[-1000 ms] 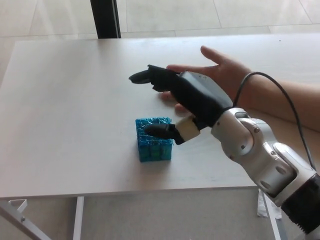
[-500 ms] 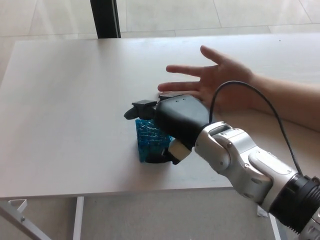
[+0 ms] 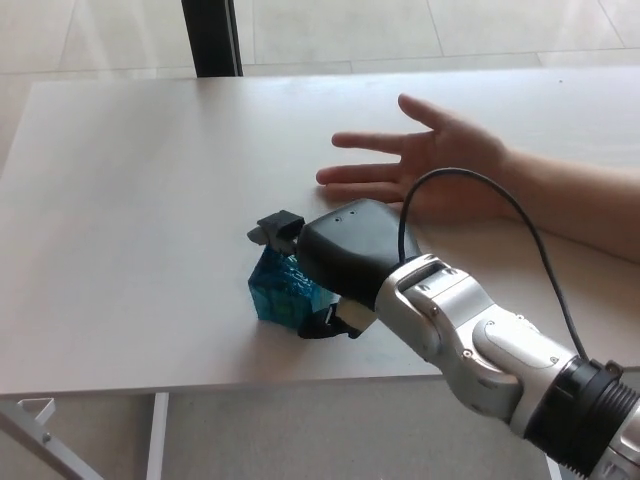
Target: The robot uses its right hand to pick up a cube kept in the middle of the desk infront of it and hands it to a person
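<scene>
Your right hand (image 3: 325, 262) grips the blue cube (image 3: 280, 292), tilted near the front of the surface (image 3: 130, 200); lifting and passing it to the person's open hand (image 3: 430, 160) remain.

We see a dark post (image 3: 212, 37) standing well beyond the fingers (image 3: 278, 226), on a pale tiled floor (image 3: 420, 28). Below and left of them, a white leg (image 3: 155, 437) and a slanted brace (image 3: 35, 428).

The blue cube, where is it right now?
Head view: the blue cube sits tilted near the desk's front edge, gripped by the right hand, with the person's open hand waiting behind.
</scene>
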You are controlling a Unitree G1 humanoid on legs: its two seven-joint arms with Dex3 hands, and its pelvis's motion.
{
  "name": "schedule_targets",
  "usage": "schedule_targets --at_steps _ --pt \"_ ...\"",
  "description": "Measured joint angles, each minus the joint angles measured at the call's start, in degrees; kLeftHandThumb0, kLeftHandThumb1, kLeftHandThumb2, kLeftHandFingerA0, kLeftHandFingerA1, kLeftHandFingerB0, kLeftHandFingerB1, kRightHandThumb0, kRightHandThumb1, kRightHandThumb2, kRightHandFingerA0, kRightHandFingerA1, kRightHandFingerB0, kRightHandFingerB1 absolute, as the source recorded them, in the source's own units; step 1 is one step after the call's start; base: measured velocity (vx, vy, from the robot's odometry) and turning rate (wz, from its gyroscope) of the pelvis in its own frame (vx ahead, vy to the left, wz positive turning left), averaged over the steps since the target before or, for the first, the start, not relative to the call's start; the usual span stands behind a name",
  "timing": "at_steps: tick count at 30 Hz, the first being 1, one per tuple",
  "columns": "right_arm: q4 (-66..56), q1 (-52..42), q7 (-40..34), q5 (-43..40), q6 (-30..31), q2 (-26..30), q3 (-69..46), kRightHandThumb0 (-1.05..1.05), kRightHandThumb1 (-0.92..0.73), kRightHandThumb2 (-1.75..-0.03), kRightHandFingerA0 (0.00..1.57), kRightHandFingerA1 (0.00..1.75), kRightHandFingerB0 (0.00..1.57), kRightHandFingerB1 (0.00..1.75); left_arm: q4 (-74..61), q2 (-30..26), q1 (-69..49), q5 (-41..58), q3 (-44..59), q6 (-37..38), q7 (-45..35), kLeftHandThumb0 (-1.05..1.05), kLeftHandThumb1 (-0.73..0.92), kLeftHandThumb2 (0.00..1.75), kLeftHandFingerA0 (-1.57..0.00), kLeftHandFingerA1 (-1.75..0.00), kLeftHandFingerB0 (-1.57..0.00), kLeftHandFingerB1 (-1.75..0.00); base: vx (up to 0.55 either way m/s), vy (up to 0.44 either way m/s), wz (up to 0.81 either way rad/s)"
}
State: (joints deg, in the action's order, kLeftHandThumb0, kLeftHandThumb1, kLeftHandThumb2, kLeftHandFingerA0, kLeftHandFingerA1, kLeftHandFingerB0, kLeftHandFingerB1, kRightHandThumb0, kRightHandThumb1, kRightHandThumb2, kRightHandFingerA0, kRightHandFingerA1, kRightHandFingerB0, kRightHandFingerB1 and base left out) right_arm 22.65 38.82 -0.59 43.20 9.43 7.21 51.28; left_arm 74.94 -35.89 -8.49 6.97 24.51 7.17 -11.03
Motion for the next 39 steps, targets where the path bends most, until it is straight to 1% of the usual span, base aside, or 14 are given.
schedule_targets --at_steps 1,2,4,5,10,12,17,18,19,21,22,23,35,39 --pt "0.3 -0.2 -0.9 0.3 0.0 -0.2 0.0 -0.31 -0.63 -0.66 0.97 1.75 0.79 0.67 0.0 0.0 0.0 0.0 0.0 0.0 0.0 -0.54 0.55 0.57 -0.44 -0.5 -0.5 -0.39 0.0 0.0 0.0" --pt "0.7 -0.3 -1.8 0.6 -0.1 -0.3 0.0 -0.46 -0.42 -0.88 1.24 1.42 0.83 0.78 0.0 0.0 0.0 0.0 0.1 0.0 0.0 -0.58 0.56 0.57 -0.42 -0.5 -0.49 -0.39 0.0 0.0 0.0" --pt "1.2 -0.5 -3.5 1.0 -0.4 -0.5 -0.1 -0.45 -0.41 -0.89 1.23 1.39 0.84 0.83 0.0 0.0 0.0 0.0 0.0 0.0 0.0 -0.57 0.56 0.57 -0.44 -0.5 -0.5 -0.39 0.0 0.0 0.0" --pt "1.5 -0.5 -4.6 1.2 -0.6 -0.7 -0.1 -0.42 -0.54 -0.62 0.98 1.75 0.9 0.86 0.0 0.0 0.0 0.0 -0.1 0.0 0.0 -0.57 0.57 0.57 -0.45 -0.5 -0.5 -0.39 0.0 0.0 0.0" --pt "3.0 -0.9 -8.8 1.6 -1.7 -1.2 -0.4 -0.45 -0.53 -0.62 0.97 1.75 0.87 0.87 0.0 0.0 -0.2 0.0 -0.2 0.0 0.0 -0.58 0.55 0.57 -0.49 -0.49 -0.52 -0.4 0.0 0.0 0.0" --pt "3.7 -1.2 -10.4 1.6 -2.1 -1.5 -0.7 -0.47 -0.4 -0.89 1.23 1.4 0.83 0.86 0.0 0.0 -0.2 0.0 -0.2 0.0 0.0 -0.58 0.55 0.57 -0.47 -0.49 -0.53 -0.4 0.0 0.0 0.0" --pt "4.7 -2.9 -14.8 1.8 -3.0 -2.8 -2.5 -0.45 -0.41 -0.88 1.22 1.4 0.82 0.83 0.3 0.1 -0.3 0.0 -0.2 0.0 0.0 -0.58 0.56 0.57 -0.49 -0.46 -0.52 -0.39 0.0 0.0 0.0" --pt "4.9 -3.3 -15.7 1.8 -3.3 -3.0 -2.9 -0.42 -0.5 -0.61 1.01 1.75 0.9 0.81 0.4 0.2 -0.3 0.0 -0.2 0.0 0.0 -0.6 0.54 0.57 -0.52 -0.47 -0.55 -0.4 0.0 0.0 0.0" --pt "5.0 -3.6 -16.4 1.8 -3.5 -3.1 -3.2 -0.45 -0.36 -0.86 1.3 1.41 0.85 0.87 0.4 0.2 -0.3 0.0 -0.2 0.0 0.0 -0.59 0.56 0.58 -0.51 -0.48 -0.55 -0.4 0.0 0.0 0.0" --pt "5.1 -4.5 -18.1 1.8 -4.2 -3.5 -4.5 -0.43 -0.37 -0.87 1.28 1.4 0.88 0.9 0.5 0.3 -0.5 0.0 -0.1 0.0 0.0 -0.58 0.56 0.58 -0.51 -0.5 -0.55 -0.41 0.0 0.0 0.0" --pt "5.1 -4.8 -18.7 1.8 -4.5 -3.5 -5.0 -0.38 -0.49 -0.62 1.0 1.75 0.89 0.87 0.5 0.3 -0.5 0.0 -0.1 0.1 0.0 -0.58 0.56 0.57 -0.51 -0.5 -0.55 -0.41 0.0 0.0 0.0" --pt "5.2 -5.1 -19.5 1.8 -4.8 -3.6 -5.6 -0.37 -0.54 -0.62 0.93 1.75 0.88 0.88 0.5 0.4 -0.5 0.0 -0.1 0.1 0.0 -0.59 0.57 0.58 -0.51 -0.49 -0.53 -0.4 0.0 0.0 0.0" --pt "2.6 -0.9 -21.6 0.4 -8.3 -0.6 -20.8 -0.21 -0.57 -0.85 1.01 1.7 0.94 0.88 1.3 0.4 -1.2 0.0 0.4 1.2 0.0 -0.57 0.57 0.58 -0.52 -0.48 -0.54 -0.4 0.0 0.0 0.0" --pt "3.6 3.3 -20.1 -0.9 -8.6 2.0 -25.8 -0.4 -0.59 -0.65 0.96 1.61 0.89 0.7 1.3 0.4 -1.5 -0.1 -0.4 1.3 0.1 -0.54 0.58 0.58 -0.52 -0.47 -0.53 -0.4 0.0 0.0 0.0"
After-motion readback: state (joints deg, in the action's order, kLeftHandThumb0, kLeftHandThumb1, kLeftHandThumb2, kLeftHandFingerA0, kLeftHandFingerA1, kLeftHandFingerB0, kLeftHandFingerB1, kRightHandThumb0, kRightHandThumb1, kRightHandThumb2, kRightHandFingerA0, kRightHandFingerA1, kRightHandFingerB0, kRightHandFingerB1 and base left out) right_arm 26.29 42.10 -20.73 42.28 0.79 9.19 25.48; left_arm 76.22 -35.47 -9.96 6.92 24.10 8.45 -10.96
